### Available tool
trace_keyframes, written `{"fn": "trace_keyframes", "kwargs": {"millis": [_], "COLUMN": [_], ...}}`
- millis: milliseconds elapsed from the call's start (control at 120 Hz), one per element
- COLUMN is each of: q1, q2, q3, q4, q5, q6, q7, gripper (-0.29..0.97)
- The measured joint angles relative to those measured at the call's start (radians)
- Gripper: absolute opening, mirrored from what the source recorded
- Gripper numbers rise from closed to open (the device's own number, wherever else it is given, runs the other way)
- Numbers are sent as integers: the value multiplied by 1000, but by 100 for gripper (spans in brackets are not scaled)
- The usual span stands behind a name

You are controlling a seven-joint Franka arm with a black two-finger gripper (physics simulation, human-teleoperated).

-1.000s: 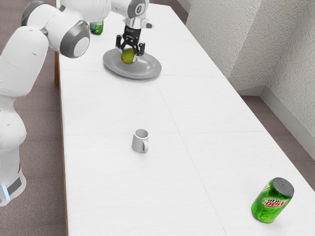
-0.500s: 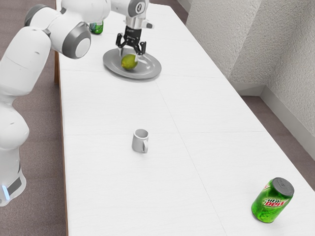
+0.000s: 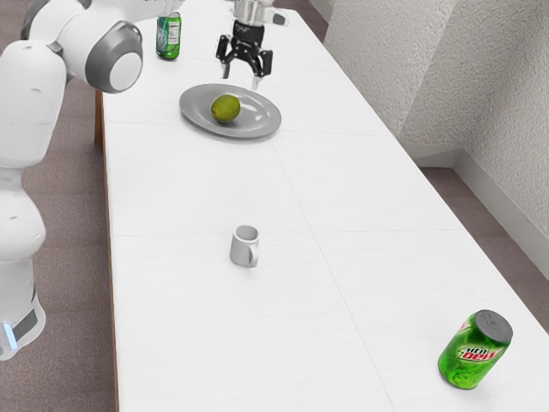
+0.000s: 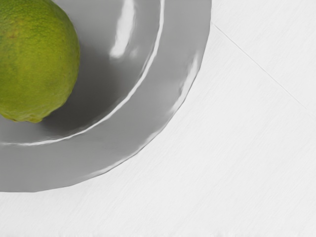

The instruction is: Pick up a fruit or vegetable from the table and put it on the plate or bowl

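A green lime (image 3: pixel 225 107) lies on the grey plate (image 3: pixel 257 120) at the far end of the white table. My black gripper (image 3: pixel 244 75) hangs open above the plate's far edge, clear of the lime, with nothing between its fingers. In the wrist view the lime (image 4: pixel 32 59) rests in the plate's hollow and the plate's rim (image 4: pixel 168 108) curves past it onto the white tabletop.
A white mug (image 3: pixel 245 245) stands mid-table. One green soda can (image 3: pixel 474 347) stands near the front right corner, and another green can (image 3: pixel 169 37) stands behind the plate near my arm. A textured wall runs along the table's right side.
My gripper opened and let go of the lime, which now rests on the plate. The hand then rose and moved away toward the far side of the plate.
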State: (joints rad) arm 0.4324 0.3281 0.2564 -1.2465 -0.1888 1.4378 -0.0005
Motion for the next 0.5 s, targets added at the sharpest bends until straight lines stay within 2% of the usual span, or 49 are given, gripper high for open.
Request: {"fn": "trace_keyframes", "kwargs": {"millis": [92,350,500], "q1": [-38,-51,-125], "q2": [1,-2,-49], "q3": [1,8,8], "q4": [-9,-27,-27], "q5": [3,10,58], "q6": [-8,-17,-16], "q7": [1,3,2], "gripper": [68,68,68]}}
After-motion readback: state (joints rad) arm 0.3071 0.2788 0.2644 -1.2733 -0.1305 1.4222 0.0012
